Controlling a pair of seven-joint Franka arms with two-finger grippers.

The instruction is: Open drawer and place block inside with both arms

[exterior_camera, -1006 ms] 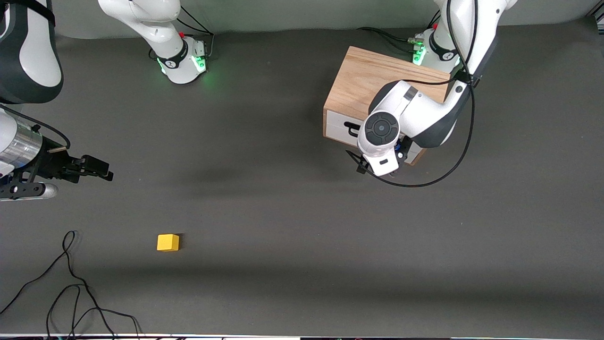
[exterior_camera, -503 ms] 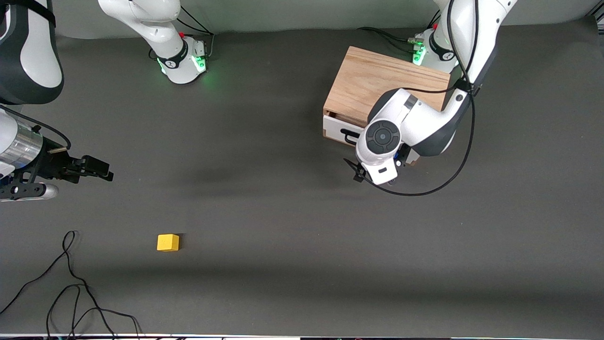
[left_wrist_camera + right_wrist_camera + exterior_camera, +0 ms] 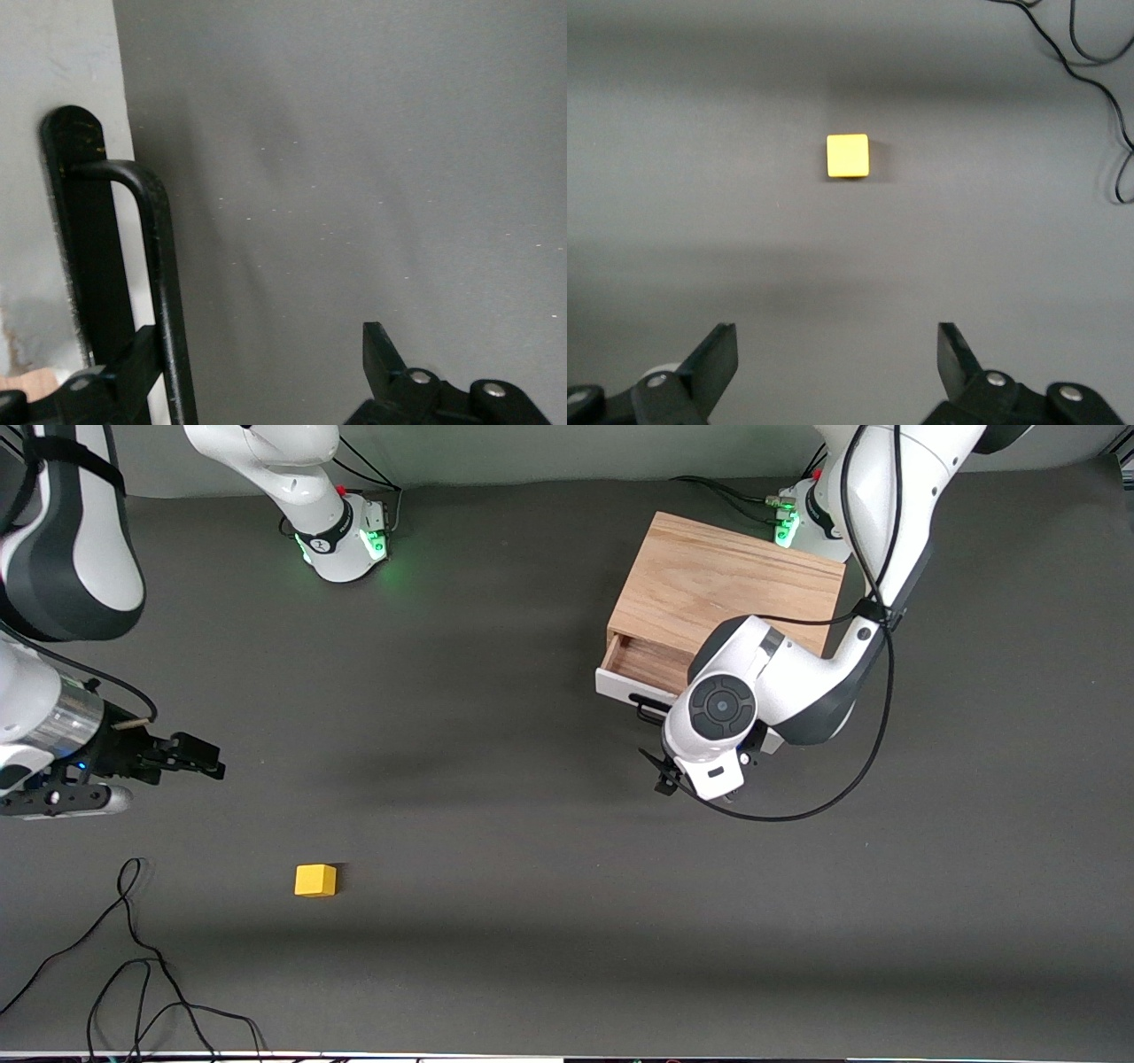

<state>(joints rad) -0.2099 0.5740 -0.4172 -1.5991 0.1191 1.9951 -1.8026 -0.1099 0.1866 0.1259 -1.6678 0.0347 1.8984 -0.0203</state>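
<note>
Drawer (image 3: 645,666) part-open, left gripper (image 3: 266,372) spread, finger hooking handle (image 3: 159,292), right gripper (image 3: 837,363) spread above block (image 3: 847,155)

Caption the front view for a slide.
Left gripper at the handle of the part-open drawer; open right gripper hangs above the table, yellow block untouched.

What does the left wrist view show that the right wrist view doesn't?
Only the left wrist view shows the drawer's white front and its black bar handle, with one finger of the left gripper hooked behind the bar and the other well apart. Only the right wrist view shows the yellow block on the mat, ahead of the open right gripper, and a loose black cable. Both show the grey mat.
</note>
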